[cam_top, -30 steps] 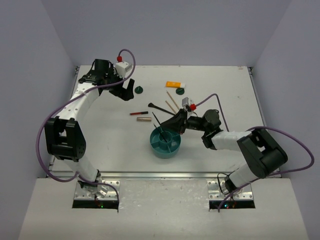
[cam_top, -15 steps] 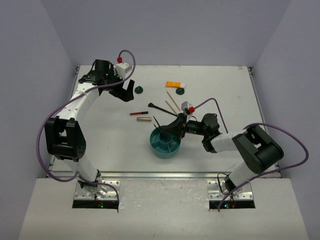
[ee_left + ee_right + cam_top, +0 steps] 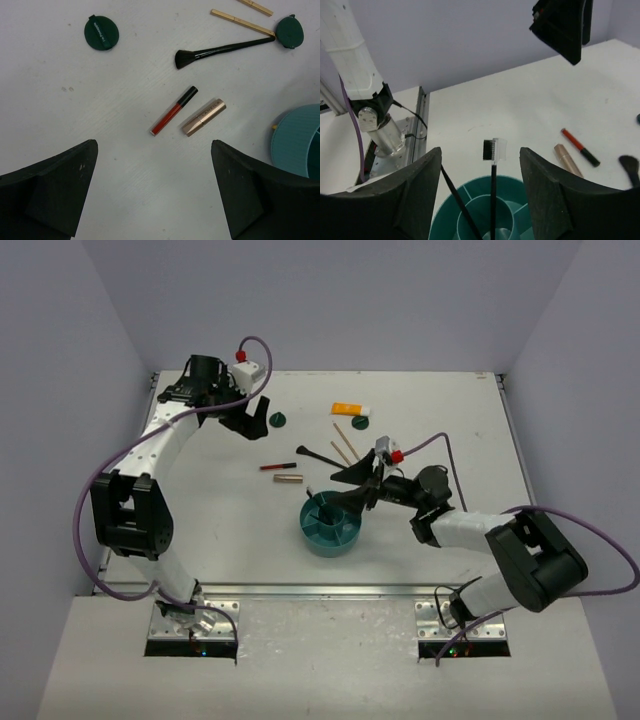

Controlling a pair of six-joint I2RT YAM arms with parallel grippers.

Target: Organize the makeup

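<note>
My right gripper (image 3: 352,488) (image 3: 480,167) hangs open over the teal divided bowl (image 3: 318,536) (image 3: 507,181). A black brow comb brush (image 3: 493,150) stands upright in the bowl's centre cup, between my fingers and free of them. A second thin black stick (image 3: 460,200) leans in the bowl. My left gripper (image 3: 252,420) (image 3: 153,160) is open and empty above the table. Below it lie the red pencil (image 3: 175,110), gold tube (image 3: 203,117), black brush (image 3: 220,50), tan pencils (image 3: 240,21) and two dark green compacts (image 3: 101,34) (image 3: 290,31). The orange-and-white packet (image 3: 350,409) lies at the back.
Grey walls close in the table on three sides. A metal rail (image 3: 320,592) runs along the near edge by the arm bases. The left arm's gripper (image 3: 565,25) hangs at the top of the right wrist view. The red pencil (image 3: 277,467) and gold tube (image 3: 289,479) lie left of the bowl.
My right gripper has opened and let go of the comb brush, which now stands in the bowl's centre cup. The left gripper has stayed in place.
</note>
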